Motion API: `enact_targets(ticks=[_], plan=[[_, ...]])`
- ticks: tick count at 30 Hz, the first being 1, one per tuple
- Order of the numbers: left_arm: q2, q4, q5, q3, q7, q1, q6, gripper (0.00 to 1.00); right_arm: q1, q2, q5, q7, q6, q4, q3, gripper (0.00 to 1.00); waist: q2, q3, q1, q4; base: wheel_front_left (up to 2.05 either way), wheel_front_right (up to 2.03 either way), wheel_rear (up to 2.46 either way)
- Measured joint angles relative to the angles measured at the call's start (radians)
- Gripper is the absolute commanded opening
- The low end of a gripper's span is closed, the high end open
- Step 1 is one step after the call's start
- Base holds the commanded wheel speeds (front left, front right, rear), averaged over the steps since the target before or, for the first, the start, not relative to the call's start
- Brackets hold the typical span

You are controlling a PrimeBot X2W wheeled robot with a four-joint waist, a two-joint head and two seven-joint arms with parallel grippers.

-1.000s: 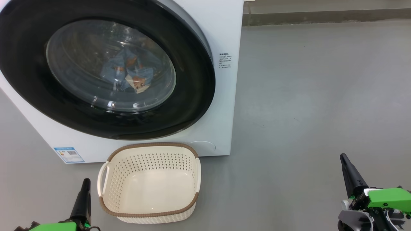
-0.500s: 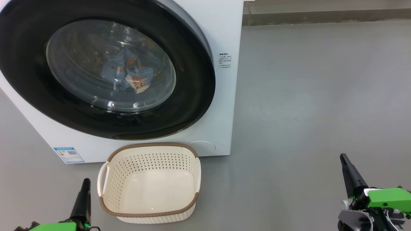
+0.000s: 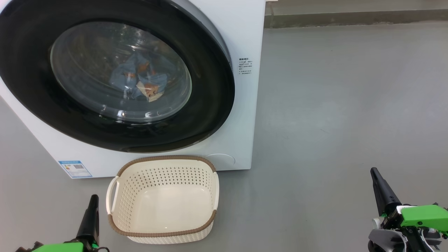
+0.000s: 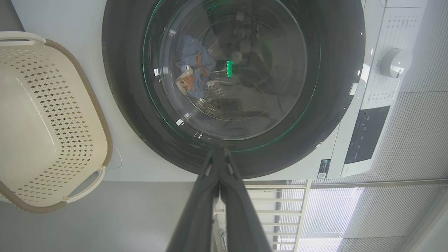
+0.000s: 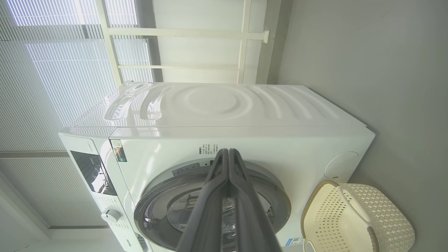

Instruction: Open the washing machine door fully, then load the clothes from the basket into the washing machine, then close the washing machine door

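Observation:
The white washing machine (image 3: pixel 245 105) fills the upper left of the head view, and its round black door (image 3: pixel 210 105) lies flush against the front. Behind the glass window, the light blue clothes (image 3: pixel 140 78) with orange-brown print rest in the drum; they also show as clothes (image 4: pixel 190 66) in the left wrist view. The cream basket (image 3: pixel 164 199) with a brown rim stands on the floor before the machine, with nothing in it. My left gripper (image 3: pixel 93 199) is shut beside the basket's left handle. Far to the right, my right gripper (image 3: pixel 374 171) is shut and holds nothing.
Grey floor (image 3: pixel 332 122) spreads to the right of the machine up to a low wall skirting (image 3: pixel 350 17). The machine's control panel with a dial (image 4: pixel 392 63) appears in the left wrist view, with window blinds (image 5: pixel 52 70) behind the machine.

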Motion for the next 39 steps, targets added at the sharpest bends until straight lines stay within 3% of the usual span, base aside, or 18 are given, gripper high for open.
enact_targets(ticks=[39], plan=[[0.0,0.0,0.0,0.0,0.0,0.0,0.0,0.0,0.0,-0.001,0.002,-0.001,0.0,0.0,0.003,0.0,0.0,0.0,0.0,0.0,0.0,0.0,0.0]])
